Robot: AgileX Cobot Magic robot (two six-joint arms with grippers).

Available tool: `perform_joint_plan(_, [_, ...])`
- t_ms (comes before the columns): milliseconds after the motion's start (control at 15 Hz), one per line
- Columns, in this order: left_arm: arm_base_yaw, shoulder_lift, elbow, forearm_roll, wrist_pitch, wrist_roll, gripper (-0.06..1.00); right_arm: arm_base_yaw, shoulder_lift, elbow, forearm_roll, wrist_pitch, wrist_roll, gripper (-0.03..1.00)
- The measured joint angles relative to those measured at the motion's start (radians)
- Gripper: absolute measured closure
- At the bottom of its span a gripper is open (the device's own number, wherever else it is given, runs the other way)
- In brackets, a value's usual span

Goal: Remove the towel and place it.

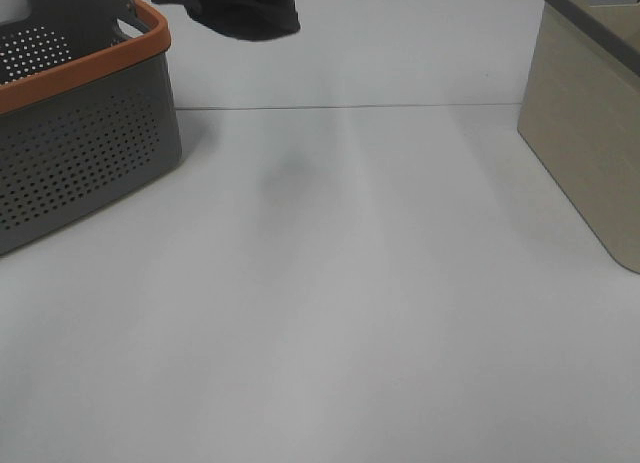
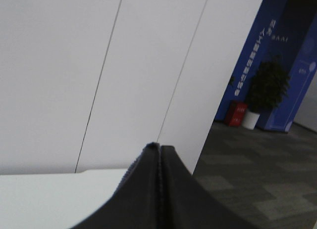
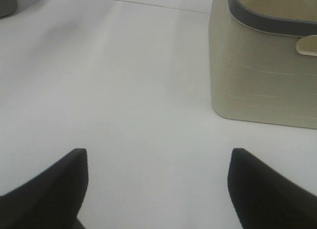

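The towel (image 1: 245, 11) hangs bunched in the air above the white tabletop (image 1: 350, 303) (just beside the orange-rimmed grey basket (image 1: 90, 133)), pinched by the left end effector (image 2: 159, 147), its fingers pressed together, while the right end effector (image 3: 158, 157) is spread wide near the beige bin (image 3: 262, 66).

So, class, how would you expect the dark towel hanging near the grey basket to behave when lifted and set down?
Probably floppy: the towel hangs in a bunched, rounded droop, not a flat sheet. Likely light for its size, since it looks like soft cloth. It should not roll, but may land crumpled on the table.
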Motion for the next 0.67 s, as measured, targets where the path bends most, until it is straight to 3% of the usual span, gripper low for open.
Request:
perform_joint_plan(267, [-0.079,0.105,0.000,0.135,0.138,-0.070,0.94,0.000,0.000,0.000,0.000,0.000,0.000,0.20])
perform_joint_plan(467, [-0.112,0.167,0.000,0.189,0.217,-0.080,0.94,0.000,0.000,0.000,0.000,0.000,0.000,0.20])
perform_joint_plan(533, [-0.150,0.198,0.008,0.220,0.288,-0.081,0.94,0.000,0.000,0.000,0.001,0.000,0.000,0.20])
perform_joint_plan(667, [-0.185,0.207,0.095,0.245,0.304,-0.092,0.94,0.000,0.000,0.000,0.002,0.000,0.000,0.20])
